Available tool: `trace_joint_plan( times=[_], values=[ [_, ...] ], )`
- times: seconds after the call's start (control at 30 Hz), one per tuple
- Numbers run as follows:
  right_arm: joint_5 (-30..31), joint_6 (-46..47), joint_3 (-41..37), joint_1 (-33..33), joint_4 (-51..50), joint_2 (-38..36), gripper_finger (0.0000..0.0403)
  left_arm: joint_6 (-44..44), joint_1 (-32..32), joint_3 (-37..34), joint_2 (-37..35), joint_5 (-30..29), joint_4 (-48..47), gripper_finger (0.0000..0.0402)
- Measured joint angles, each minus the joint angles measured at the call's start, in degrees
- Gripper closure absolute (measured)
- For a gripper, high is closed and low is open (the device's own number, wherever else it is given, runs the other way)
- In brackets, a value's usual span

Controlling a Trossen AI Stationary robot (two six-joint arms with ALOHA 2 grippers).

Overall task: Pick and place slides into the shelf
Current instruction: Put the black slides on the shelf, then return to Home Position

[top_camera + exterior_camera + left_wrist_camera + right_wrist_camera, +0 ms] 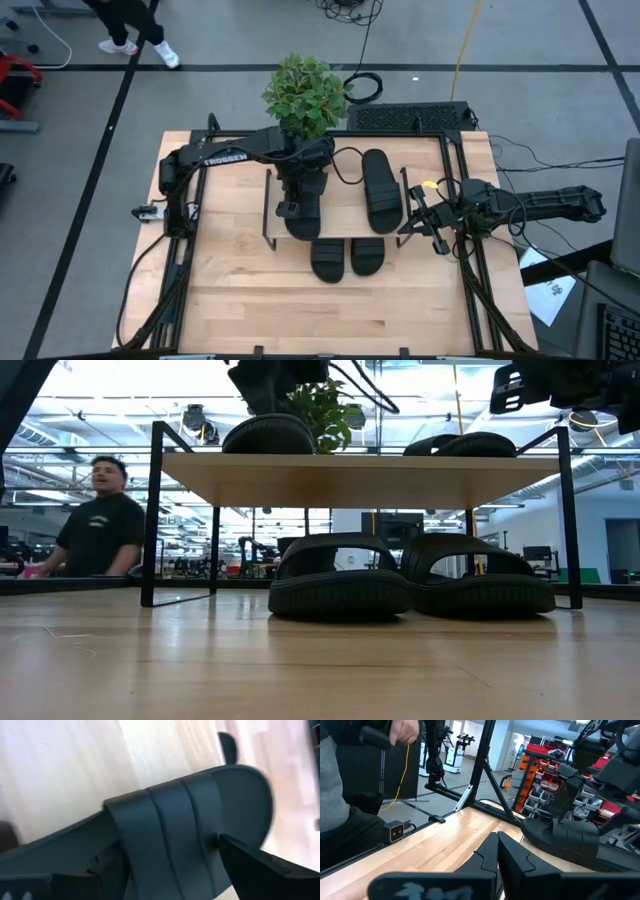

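1. Left gripper (300, 205) over the shelf (340, 212) top, my fingers open around a slide's (200, 820) strap.
2. Second slide (381, 189) lies on the plank beside it.
3. Two more slides (412, 582) sit under the shelf.
4. Right gripper (422, 222) waits near the shelf's right end, fingers (492, 857) pressed together.

Overhead, table-level, two wrist views; shelf (335, 205) shared

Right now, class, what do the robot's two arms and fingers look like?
Both arms are dark and jointed. The left arm bears white TROSSEN lettering. Black cables loop along the right arm. Each right finger is a dark angular wedge.
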Motion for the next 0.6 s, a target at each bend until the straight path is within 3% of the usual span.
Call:
trace_joint_plan(
  times=[0.33, 0.47, 0.6],
  values=[
    [0.1, 0.0, 0.0, 0.0, 0.0, 0.0, 0.0403, 4.3, -3.5, 0.0, -4.5, -12.8, 2.2, 0.0148],
    [0.1, -0.4, 0.0, 0.0, -0.4, 0.0, 0.0403, 3.6, -5.6, 0.0, -7.2, -16.8, 5.9, 0.0179],
    [0.1, -0.3, 0.0, 0.0, -0.9, 0.1, 0.0403, 3.5, -8.5, 0.0, -9.7, -17.3, 6.4, 0.0227]
  ],
)
